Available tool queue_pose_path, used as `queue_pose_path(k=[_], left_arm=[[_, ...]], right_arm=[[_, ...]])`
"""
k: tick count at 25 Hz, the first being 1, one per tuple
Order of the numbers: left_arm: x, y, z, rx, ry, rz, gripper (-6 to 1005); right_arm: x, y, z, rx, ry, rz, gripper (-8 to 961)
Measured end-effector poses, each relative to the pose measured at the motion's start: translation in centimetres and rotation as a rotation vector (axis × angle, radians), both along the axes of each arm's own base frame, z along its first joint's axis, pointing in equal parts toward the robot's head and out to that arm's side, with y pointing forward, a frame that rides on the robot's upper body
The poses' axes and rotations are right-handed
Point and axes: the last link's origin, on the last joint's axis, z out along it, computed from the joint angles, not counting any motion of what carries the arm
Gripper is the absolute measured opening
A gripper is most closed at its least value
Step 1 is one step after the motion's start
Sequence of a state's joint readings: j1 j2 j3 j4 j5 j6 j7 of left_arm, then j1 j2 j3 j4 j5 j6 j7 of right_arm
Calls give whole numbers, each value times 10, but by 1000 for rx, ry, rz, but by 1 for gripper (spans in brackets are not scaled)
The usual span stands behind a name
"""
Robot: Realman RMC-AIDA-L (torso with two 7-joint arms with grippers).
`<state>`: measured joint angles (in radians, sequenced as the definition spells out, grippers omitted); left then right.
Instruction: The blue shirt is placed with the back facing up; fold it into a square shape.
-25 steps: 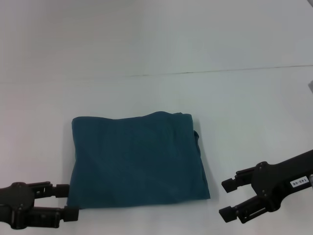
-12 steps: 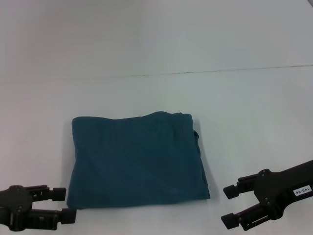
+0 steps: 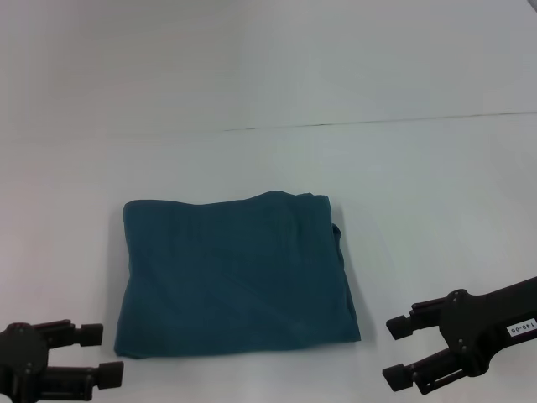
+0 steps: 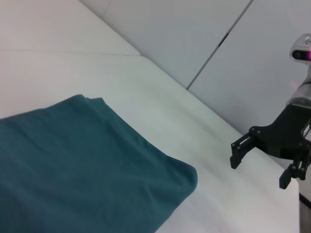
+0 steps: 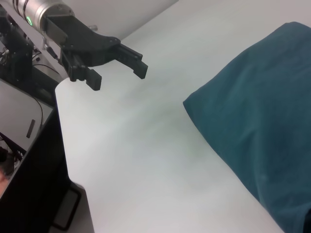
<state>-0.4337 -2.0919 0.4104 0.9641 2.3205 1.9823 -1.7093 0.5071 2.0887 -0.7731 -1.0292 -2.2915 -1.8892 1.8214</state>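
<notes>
On the table point(image 3: 436, 210), blue shirt point(image 3: 235, 273) folded square (lettering hidden), both grippers apart.

A folded blue shirt point(image 4: 82, 170) lies flat on a white table point(image 4: 160, 116), its plain teal cloth stacked in layers with one rounded corner pointing toward the table's far edge. Beyond that corner and well apart from the cloth, the right gripper point(image 4: 265, 162) hangs above the table's edge, its two black fingers point(image 4: 240, 150) spread with nothing between them. Pale wall panels rise behind the table.
</notes>
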Motion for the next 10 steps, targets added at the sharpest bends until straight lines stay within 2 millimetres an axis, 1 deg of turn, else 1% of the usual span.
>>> queue_pose_path(k=[10], left_arm=[[-7,-5,-1,43,16,-36,947]], right_arm=[[-1,0,1,21,26,17,924]])
